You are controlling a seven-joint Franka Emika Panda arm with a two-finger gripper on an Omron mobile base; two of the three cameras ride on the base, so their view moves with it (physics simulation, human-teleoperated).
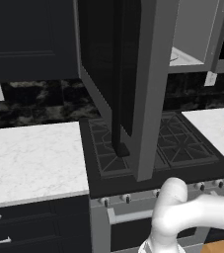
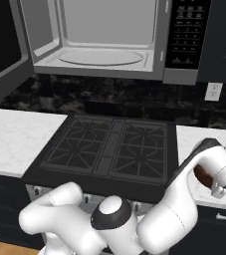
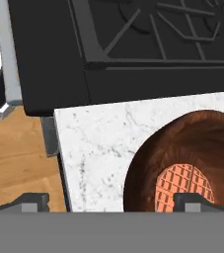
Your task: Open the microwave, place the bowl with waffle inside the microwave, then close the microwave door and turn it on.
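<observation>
Directly under the pincer [image 3: 111, 200], whose two tips stand wide apart and hold nothing, the bowl [image 3: 192, 158] sits on the marble table near its front edge, beside the stove [image 3: 133, 44], with the waffle [image 3: 182, 184] lying loose inside. It looks stiff, smooth and probably slippery, so I would pinch the rim wall and keep it level. Farther back, the microwave [image 2: 99, 45] stands with the microwave door [image 1: 133, 74] swung open.

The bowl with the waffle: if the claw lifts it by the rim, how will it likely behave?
The bowl looks rigid and wood-like, so it probably won't flex. Its deep walls should keep the loose waffle inside, though tilting may slide it. A one-sided rim hold could let it tip.
</observation>
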